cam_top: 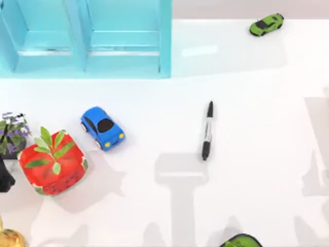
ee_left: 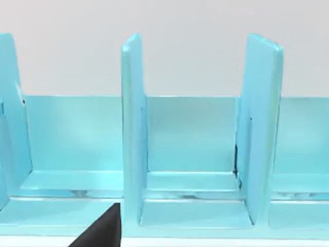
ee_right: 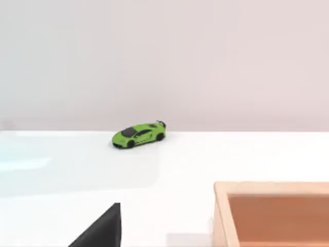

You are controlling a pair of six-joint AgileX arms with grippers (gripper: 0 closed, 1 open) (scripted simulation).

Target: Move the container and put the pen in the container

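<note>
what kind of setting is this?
Looks like a simulated tabletop test scene, not a real room: a plain white table with unrelated props scattered on it, such as a pen, toy cars and a light-blue divided rack.

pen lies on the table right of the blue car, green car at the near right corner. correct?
Not quite. The green car sits at the far right corner, as the top view shows. The pen does lie on the table right of the blue car.
</note>
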